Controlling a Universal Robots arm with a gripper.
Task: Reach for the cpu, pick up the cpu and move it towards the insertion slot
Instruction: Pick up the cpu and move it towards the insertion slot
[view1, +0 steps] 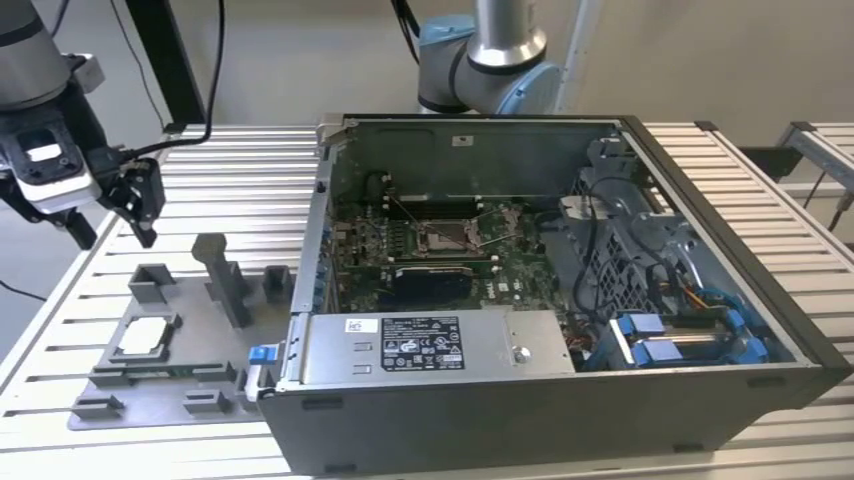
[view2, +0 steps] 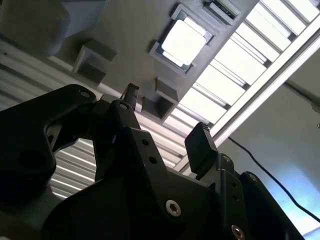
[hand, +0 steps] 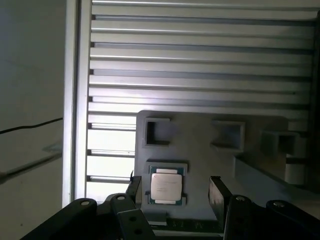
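Exterior view: end effector hangs spread and empty above the cpu, which lies in a grey fixture on the slatted worktop; the insertion slot sits well apart inside the open computer case, toward the exterior view's right.

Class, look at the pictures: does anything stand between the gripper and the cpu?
Nothing visible does. The gripper hangs open above the cpu, which lies bare in its grey fixture; the fixture's blocks stand off to the sides.
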